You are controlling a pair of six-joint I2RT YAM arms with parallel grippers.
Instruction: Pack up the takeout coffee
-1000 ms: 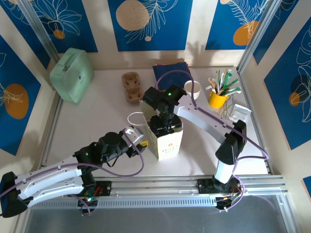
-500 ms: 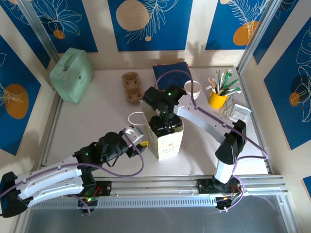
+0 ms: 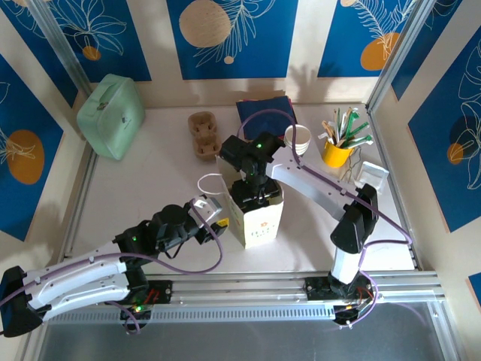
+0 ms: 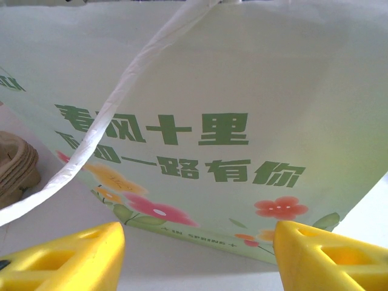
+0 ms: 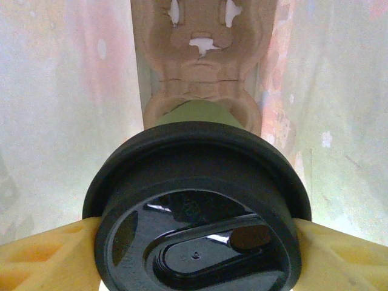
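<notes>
Looks like the lowering-in step: the right jaws are clamped on the small paper cup with the round black plastic lid (image 5: pixel 195 200), down inside the pale green flowered paper bag (image 3: pixel 259 218), just over the brown pulp cup tray (image 5: pixel 197 54) at its bottom. The left jaws stand apart, empty, beside the bag's printed wall. Next, I'd guess: seat the cup squarely in a tray pocket, then let go.

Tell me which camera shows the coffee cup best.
Right wrist: the lidded coffee cup sits close up in the right gripper. From above, that gripper covers it; left wrist faces the paper bag's outside.
</notes>
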